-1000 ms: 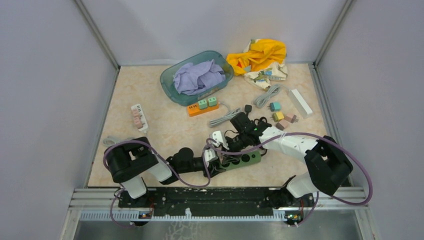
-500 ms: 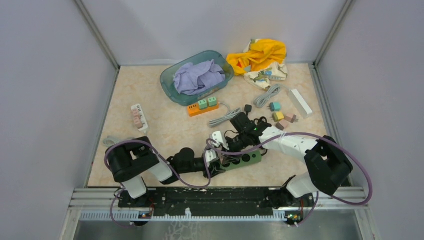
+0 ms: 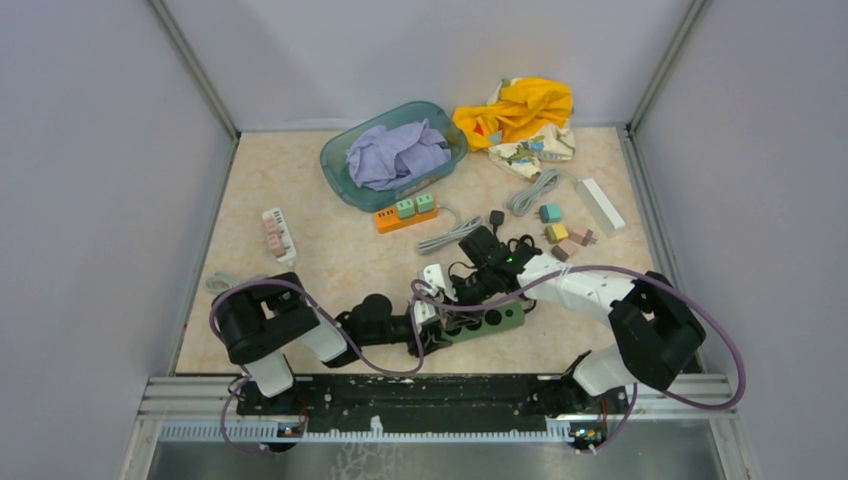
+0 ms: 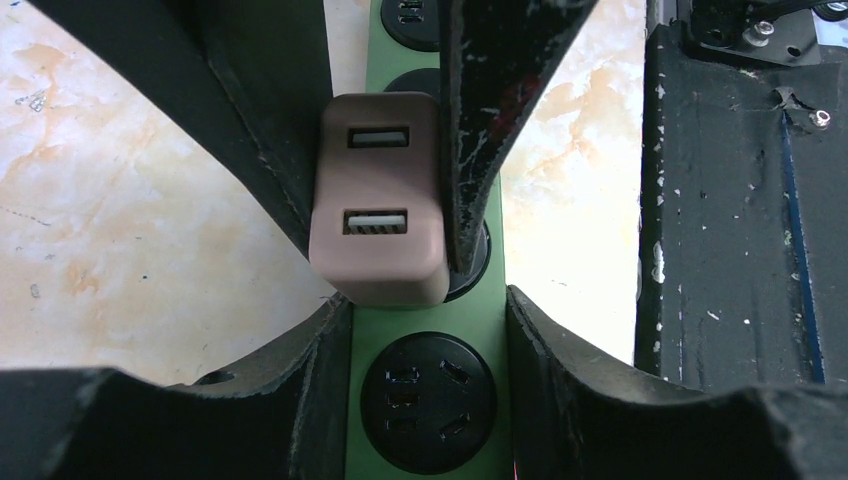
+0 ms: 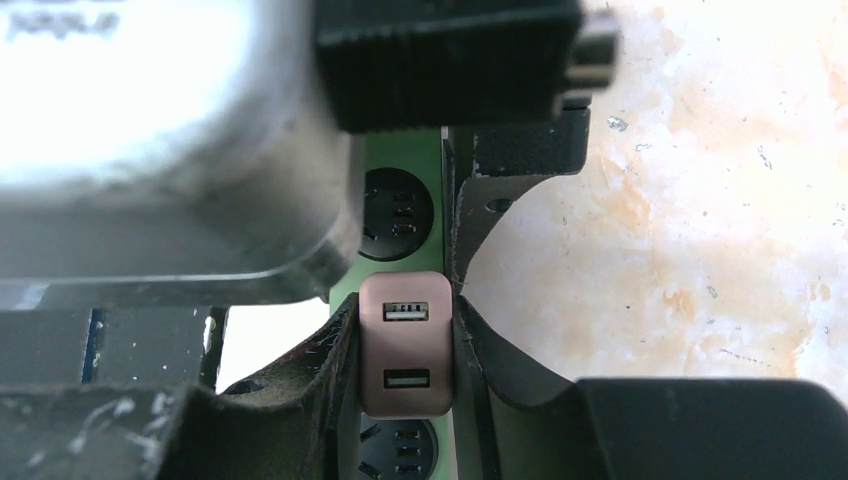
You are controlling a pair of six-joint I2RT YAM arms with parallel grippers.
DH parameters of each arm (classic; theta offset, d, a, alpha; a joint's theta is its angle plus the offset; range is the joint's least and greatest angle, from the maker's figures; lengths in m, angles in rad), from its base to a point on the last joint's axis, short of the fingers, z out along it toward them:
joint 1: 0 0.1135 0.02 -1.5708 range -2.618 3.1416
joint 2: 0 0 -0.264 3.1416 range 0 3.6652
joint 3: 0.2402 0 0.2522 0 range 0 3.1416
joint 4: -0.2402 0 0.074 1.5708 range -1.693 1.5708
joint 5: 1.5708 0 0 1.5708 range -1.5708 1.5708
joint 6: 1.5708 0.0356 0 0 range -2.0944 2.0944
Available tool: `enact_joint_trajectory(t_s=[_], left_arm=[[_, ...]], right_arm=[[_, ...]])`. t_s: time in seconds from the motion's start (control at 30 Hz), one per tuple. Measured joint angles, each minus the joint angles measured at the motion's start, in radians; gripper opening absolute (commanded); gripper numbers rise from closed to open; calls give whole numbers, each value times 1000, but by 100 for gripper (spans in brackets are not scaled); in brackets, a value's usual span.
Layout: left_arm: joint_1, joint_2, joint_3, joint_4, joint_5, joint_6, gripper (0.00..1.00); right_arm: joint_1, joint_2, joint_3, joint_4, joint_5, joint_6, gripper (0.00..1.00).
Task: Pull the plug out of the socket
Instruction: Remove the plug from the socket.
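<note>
Plug (image 5: 407,372) inside right tool (image 5: 405,305)

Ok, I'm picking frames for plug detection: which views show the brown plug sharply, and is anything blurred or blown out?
Left wrist: brown plug and green power strip sharp, evenly lit, dark jaws framing them. Right wrist: plug sharp, but a pale casing upper left is out of focus and overexposed. Top external: soft even light, no glare; plug hidden.

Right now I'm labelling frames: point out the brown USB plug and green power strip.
brown USB plug (image 5: 406,345): right wrist view, face between its ports.
green power strip (image 4: 478,322): left wrist view, bare top beside the plug.
</note>
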Motion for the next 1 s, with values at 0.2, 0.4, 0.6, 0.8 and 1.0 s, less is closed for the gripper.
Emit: enact_joint_trajectory(t_s=[0.2,0.4,0.6,0.8,1.0], left_arm=[[0,0,10,-2,1,3,4],[0,-17,19,11,-2,12,4],[0,-21,19,-28,11,11,3],[0,-13,19,-41,18,10,2],[13,-13,37,-26,19,11,1]], right_arm=[[-53,-3,0,-15,-33,-10,0],[-85,-43,0,-66,-96,-105,0],[-5,-41,0,-45,-22,-71,0],[21,-37,-3,-7,47,42,0],[-72,-63,-15,-18,-35,17,0]])
